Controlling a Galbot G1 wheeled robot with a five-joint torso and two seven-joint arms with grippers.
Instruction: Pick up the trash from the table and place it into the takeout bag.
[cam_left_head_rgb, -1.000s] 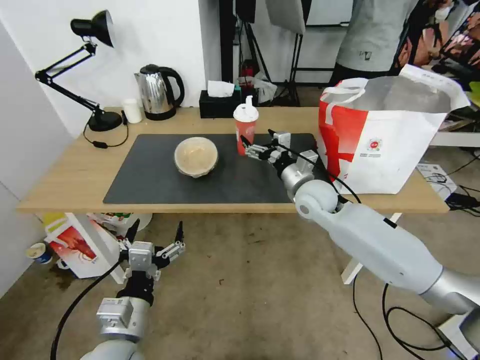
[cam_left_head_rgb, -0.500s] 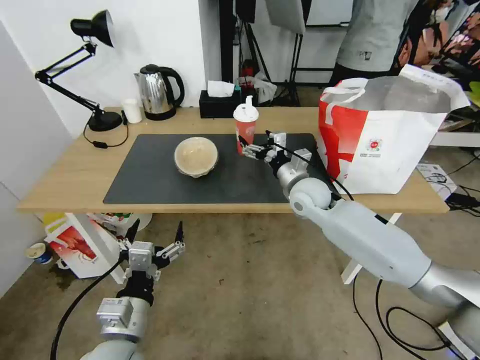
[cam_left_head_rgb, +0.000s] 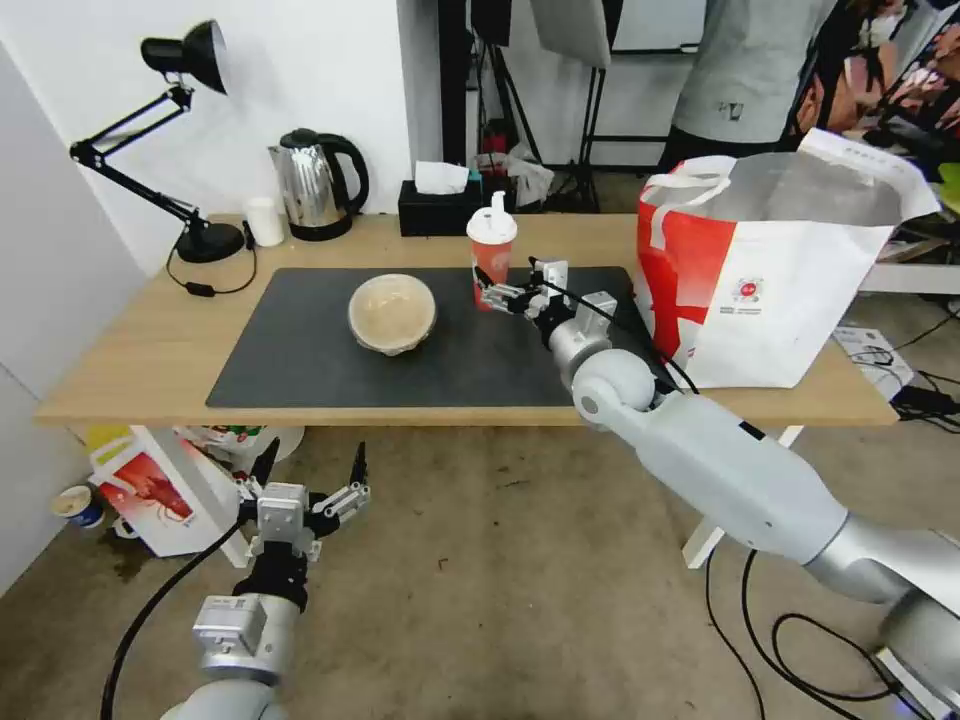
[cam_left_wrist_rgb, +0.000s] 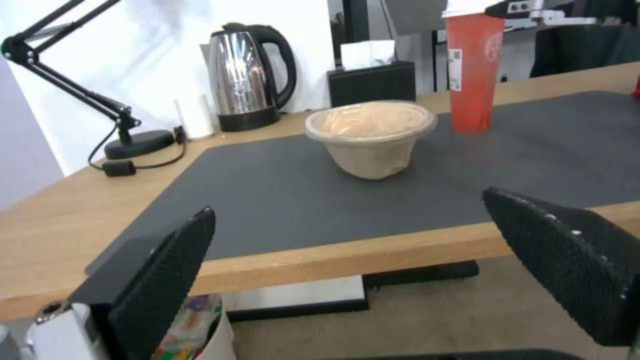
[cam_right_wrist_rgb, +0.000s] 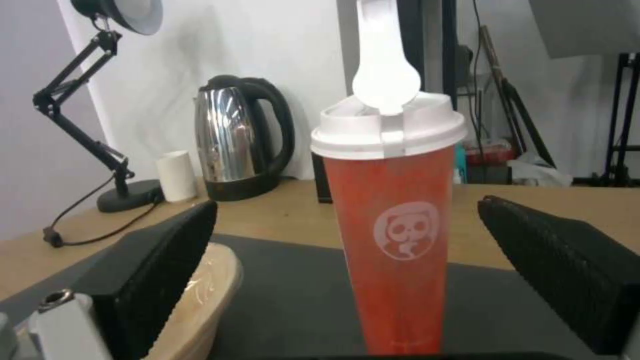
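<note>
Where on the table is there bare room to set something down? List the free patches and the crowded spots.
Free: the mat left of the bowl, and its near strip in front of the bowl. Also the bare wood of the table between the lamp and the mat.
Crowded: around the red cup, where the open right end effector reaches, and the right end, taken by the bag. The left end effector hangs in front of the table.

In the head view, the right tool (cam_left_head_rgb: 508, 289) covers the lower side of the red drink cup (cam_left_head_rgb: 491, 252), so contact between them cannot be judged. The takeout bag (cam_left_head_rgb: 780, 300) hides the counter's (cam_left_head_rgb: 140, 350) far right end. The right wrist view crops the beige bowl (cam_right_wrist_rgb: 200, 300) at its edge.
</note>
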